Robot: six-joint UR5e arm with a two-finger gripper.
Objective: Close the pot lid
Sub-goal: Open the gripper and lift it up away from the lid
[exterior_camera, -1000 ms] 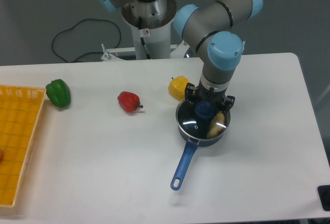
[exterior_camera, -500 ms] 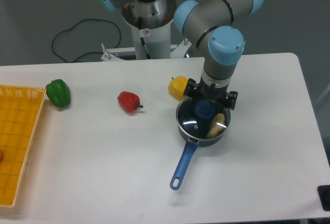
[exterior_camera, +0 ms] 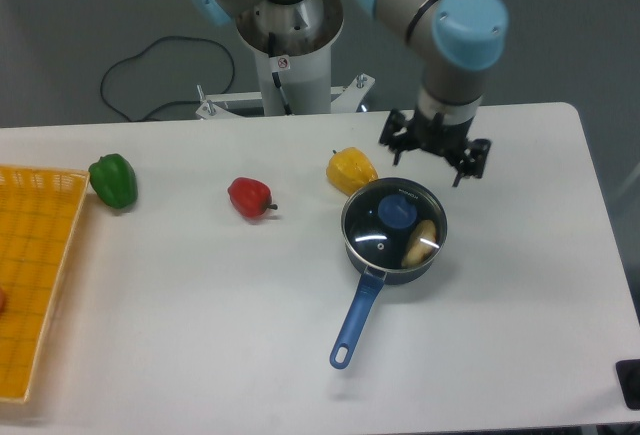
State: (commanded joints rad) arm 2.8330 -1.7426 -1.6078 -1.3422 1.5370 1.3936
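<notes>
Your saucepan sits on the smooth white desk, right of centre: a small, round, dark blue pot whose long, straight, bright blue handle runs down and to the left and ends in a loop hole. The lid lies flat on the pot's rim, a clear glass disc edged in silver metal with a rounded blue knob at its middle. Through the glass you can see a pale yellowish, oblong item lying inside, toward the right.

The end effector hangs above and behind the pot, apart from the lid, with its two dark fingers spread and nothing between them. The arm above it is grey metal with glossy light blue joint caps.

Just beside the pot's upper left rim lies a yellow bell pepper. Further left you have a glossy red bell pepper, then a green bell pepper near a yellow-orange grid-patterned tray at the desk's left edge. A black cable loops across the grey floor behind.
</notes>
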